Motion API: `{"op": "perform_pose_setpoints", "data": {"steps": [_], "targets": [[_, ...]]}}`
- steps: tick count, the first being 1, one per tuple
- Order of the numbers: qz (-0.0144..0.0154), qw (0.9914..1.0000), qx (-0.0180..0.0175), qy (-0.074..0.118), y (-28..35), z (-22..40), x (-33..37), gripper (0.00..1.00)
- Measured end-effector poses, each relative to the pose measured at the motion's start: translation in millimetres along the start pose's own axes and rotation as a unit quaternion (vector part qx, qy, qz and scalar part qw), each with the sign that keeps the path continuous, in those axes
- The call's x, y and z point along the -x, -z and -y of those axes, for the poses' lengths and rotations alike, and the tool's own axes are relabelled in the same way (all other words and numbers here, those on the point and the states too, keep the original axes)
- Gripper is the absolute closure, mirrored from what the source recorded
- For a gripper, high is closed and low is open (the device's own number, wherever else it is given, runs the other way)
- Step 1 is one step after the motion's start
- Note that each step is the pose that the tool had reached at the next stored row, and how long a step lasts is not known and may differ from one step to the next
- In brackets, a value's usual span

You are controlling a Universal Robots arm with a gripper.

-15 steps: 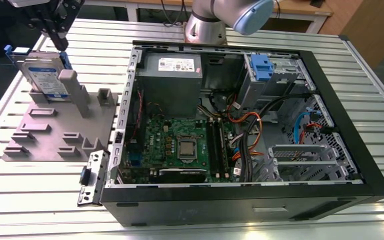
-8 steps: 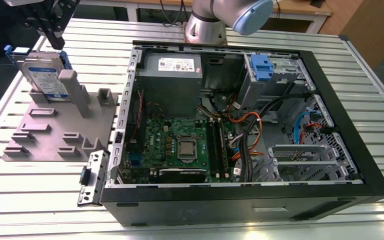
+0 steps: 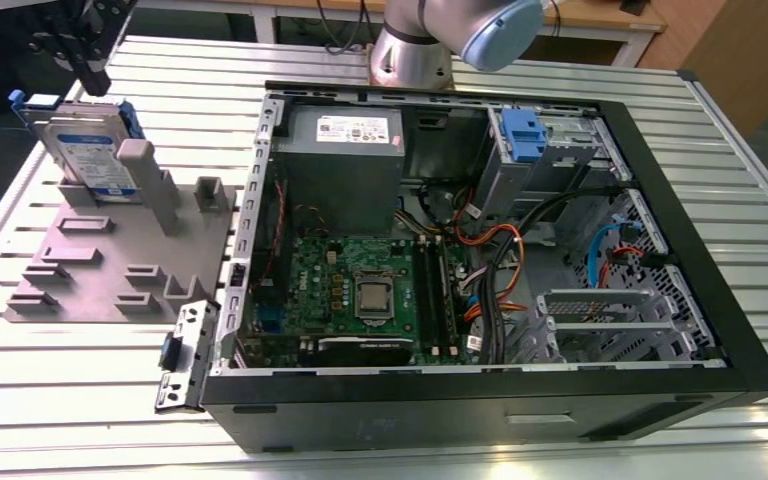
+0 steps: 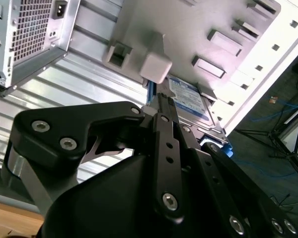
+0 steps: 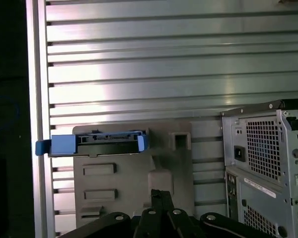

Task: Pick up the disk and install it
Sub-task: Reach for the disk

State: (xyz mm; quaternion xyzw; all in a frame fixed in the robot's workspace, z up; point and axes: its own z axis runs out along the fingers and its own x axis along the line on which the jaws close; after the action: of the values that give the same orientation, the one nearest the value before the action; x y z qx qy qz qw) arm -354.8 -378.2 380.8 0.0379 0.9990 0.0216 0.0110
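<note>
The disk (image 3: 91, 150), silver with a white-and-blue label and a blue carrier frame, stands on edge in a slot at the far end of a grey holder (image 3: 104, 270), on the exterior view's left. My black gripper (image 3: 91, 78) hangs just above its top edge, apart from it. In both wrist views the fingers lie together with nothing between them. The first wrist view has the gripper (image 5: 158, 194) over the holder (image 5: 134, 173) and the disk (image 5: 94, 143) edge-on beyond it. The second wrist view has the gripper (image 4: 158, 101) near the disk (image 4: 188, 101).
An open black computer case (image 3: 491, 410) lies on the slatted metal table (image 3: 64, 380), right of the holder. Inside are a motherboard (image 3: 357, 290), a grey power supply (image 3: 344, 150), cables and a drive bay with a blue clip (image 3: 524, 135). The arm's base (image 3: 411, 50) stands behind the case.
</note>
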Motion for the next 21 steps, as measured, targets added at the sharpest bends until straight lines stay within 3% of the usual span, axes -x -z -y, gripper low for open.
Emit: {"op": "perform_pose_setpoints", "data": {"steps": [5,17,21], "targets": [[-0.0002,1.00000,0.0000,0.000,-0.3,0.4,-10.7,0.89],[-0.0002,1.00000,0.0000,0.000,-0.3,0.4,-11.2,0.89],[-0.0002,1.00000,0.0000,0.000,-0.7,0.8,-16.5,0.89]]}}
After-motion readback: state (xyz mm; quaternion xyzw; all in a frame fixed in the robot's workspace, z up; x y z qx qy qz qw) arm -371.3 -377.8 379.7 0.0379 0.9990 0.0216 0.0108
